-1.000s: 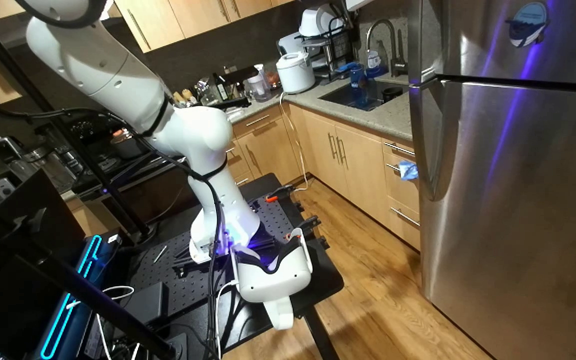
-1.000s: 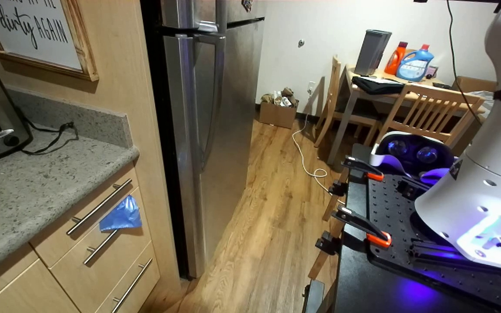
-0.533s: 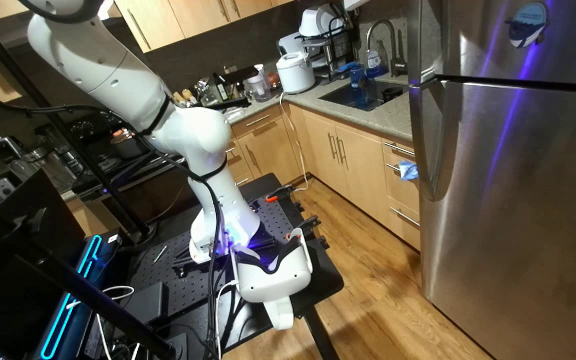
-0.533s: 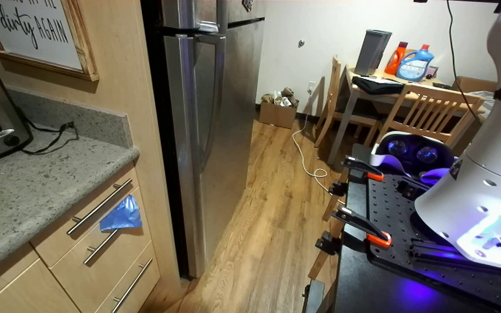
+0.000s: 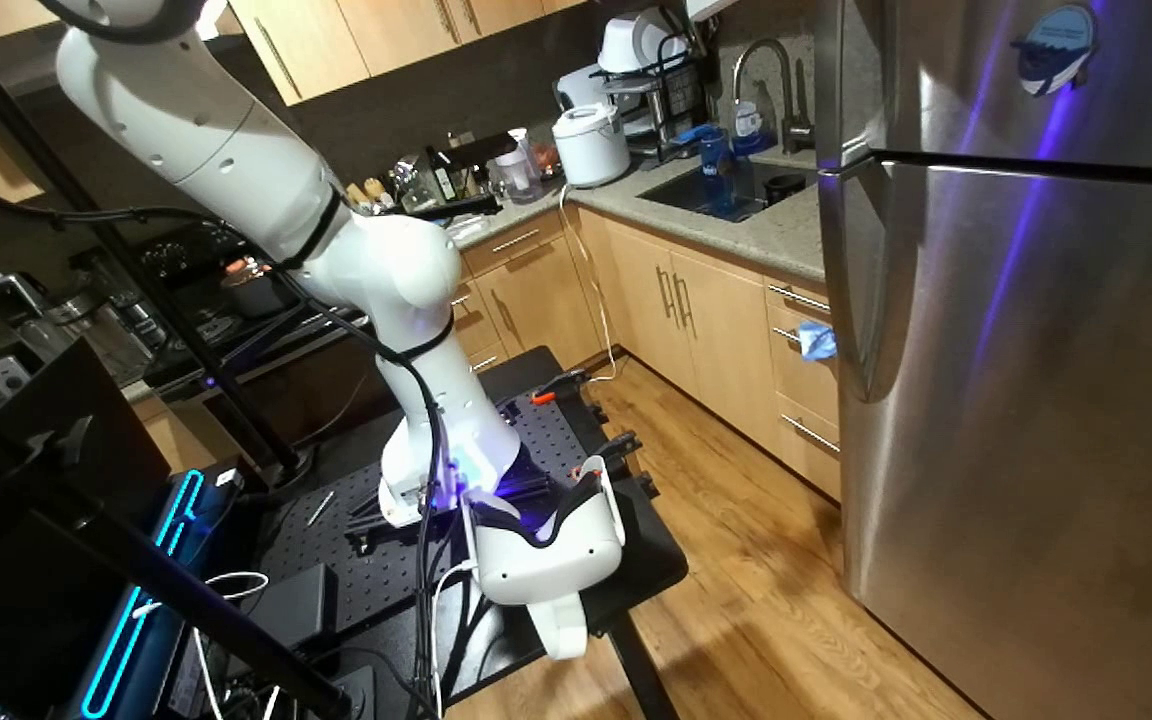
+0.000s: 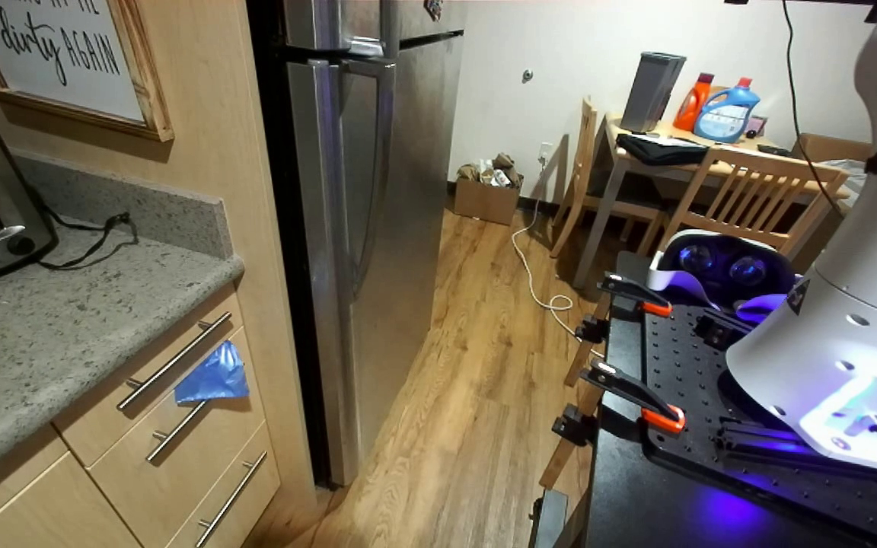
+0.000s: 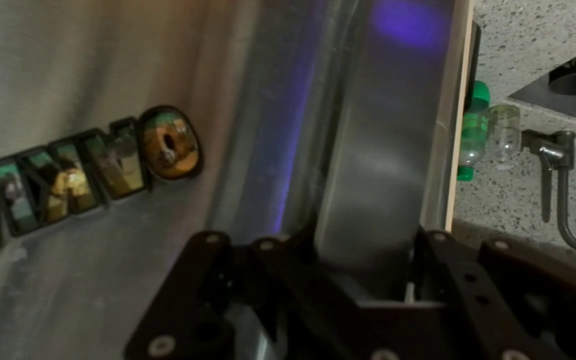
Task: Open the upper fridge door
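Straddling the handle of the upper fridge door, the claw may be clamped, but I cannot tell.

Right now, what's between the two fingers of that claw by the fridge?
In the wrist view, the steel handle of the upper fridge door runs between the fingers of the claw. I can't tell whether both press against it.
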